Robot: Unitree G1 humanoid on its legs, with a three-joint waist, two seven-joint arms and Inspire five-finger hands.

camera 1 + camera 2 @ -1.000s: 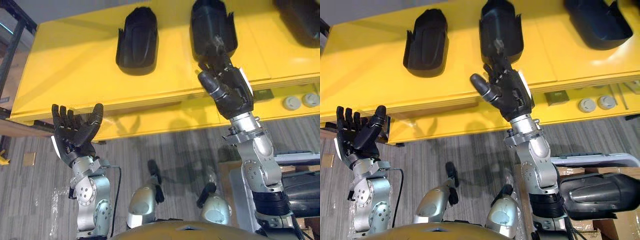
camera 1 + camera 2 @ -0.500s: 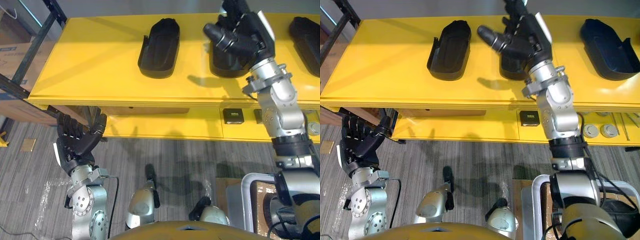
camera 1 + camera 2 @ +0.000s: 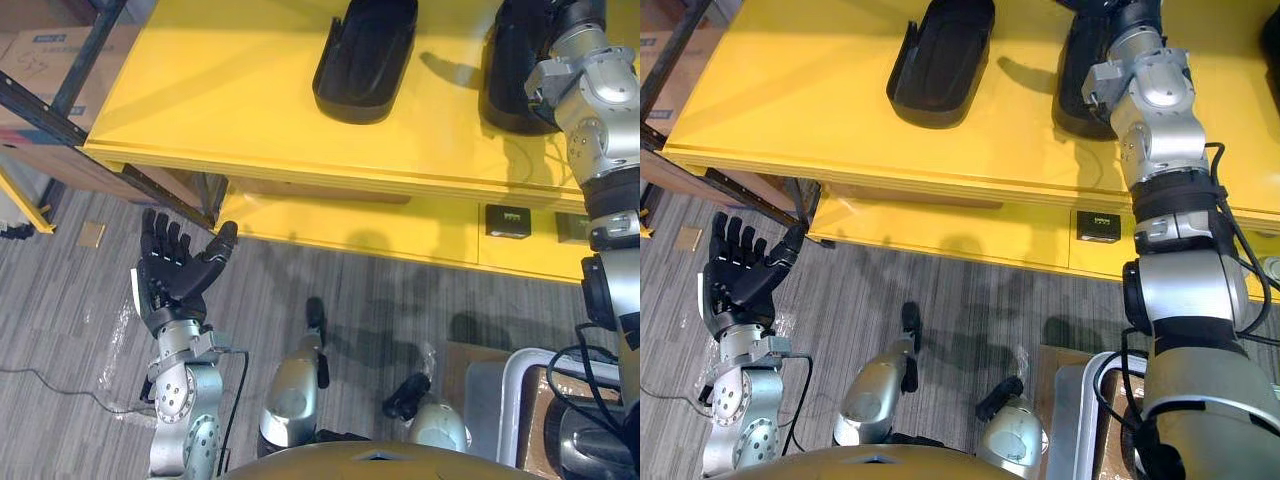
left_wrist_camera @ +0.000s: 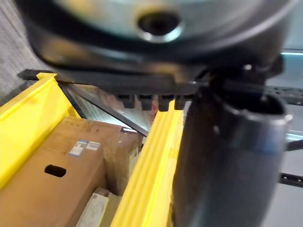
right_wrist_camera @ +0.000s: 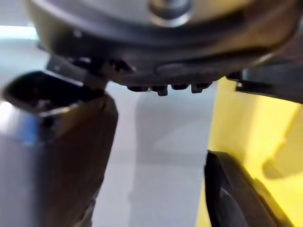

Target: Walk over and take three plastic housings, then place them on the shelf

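Left eye view: right hand (image 5: 165,47) reaches over the one-o'clock plastic housing (image 3: 510,70) on the yellow bench (image 3: 200,100); its grip I cannot tell. Left hand (image 3: 175,280), nine o'clock, fingers apart. Likely the taking step; next calls for clasping that housing.

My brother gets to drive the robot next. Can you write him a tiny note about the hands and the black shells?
Left hand: open, empty, low over the floor.
Right hand: open, empty, up over the yellow shelf.
Done: left housing and right housing lie on the shelf, the right one beside the right arm.
Left: check whether a third is placed; if not, fetch it.
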